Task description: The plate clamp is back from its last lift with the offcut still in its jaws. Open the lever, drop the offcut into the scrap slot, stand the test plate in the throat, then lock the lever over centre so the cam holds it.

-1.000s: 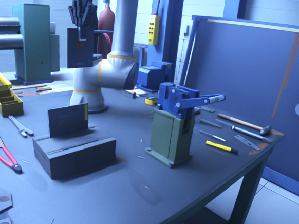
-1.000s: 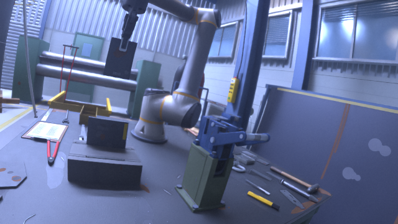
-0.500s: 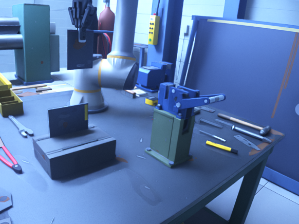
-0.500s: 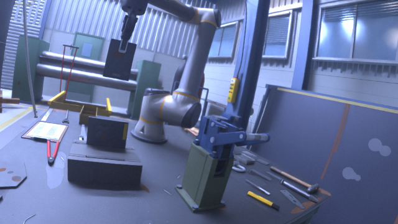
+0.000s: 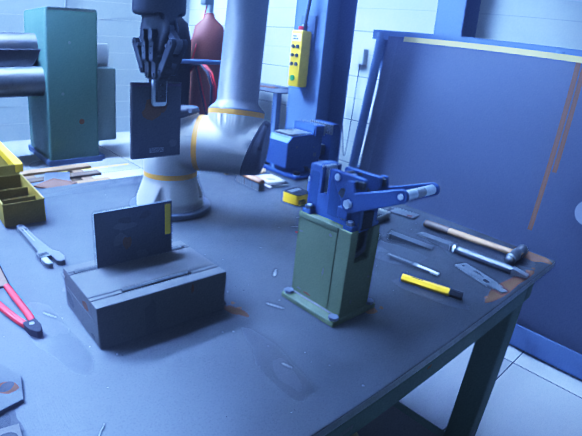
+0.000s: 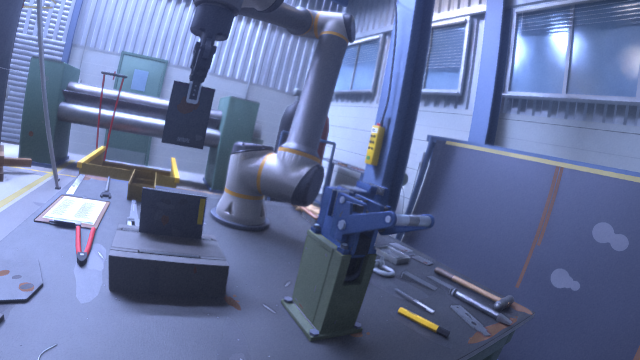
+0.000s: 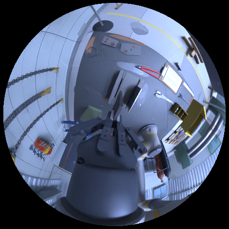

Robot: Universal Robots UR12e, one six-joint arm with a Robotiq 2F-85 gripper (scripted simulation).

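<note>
A dark steel plate (image 5: 155, 120) (image 6: 188, 115) hangs high above the grey slotted block (image 5: 145, 292) (image 6: 167, 265), where a second dark plate with a yellow edge (image 5: 134, 232) (image 6: 172, 212) stands upright. I hold the hanging plate by its top edge in my closed gripper (image 5: 158, 92) (image 6: 194, 91) (image 7: 115, 117). The plate clamp (image 5: 345, 192) (image 6: 357, 217) sits on its green pedestal (image 5: 330, 270) (image 6: 327, 285) to the right, its blue lever (image 5: 400, 194) (image 6: 400, 220) lying level and pointing right. I cannot see into its throat.
Behind the work rise the arm's base (image 5: 172, 192), a blue column with a yellow pendant (image 5: 299, 57) and a blue panel (image 5: 475, 150). Hand tools (image 5: 450, 255) lie right of the clamp; red cutters (image 5: 20, 305), a wrench (image 5: 40, 245) and yellow bins (image 5: 15, 190) lie left.
</note>
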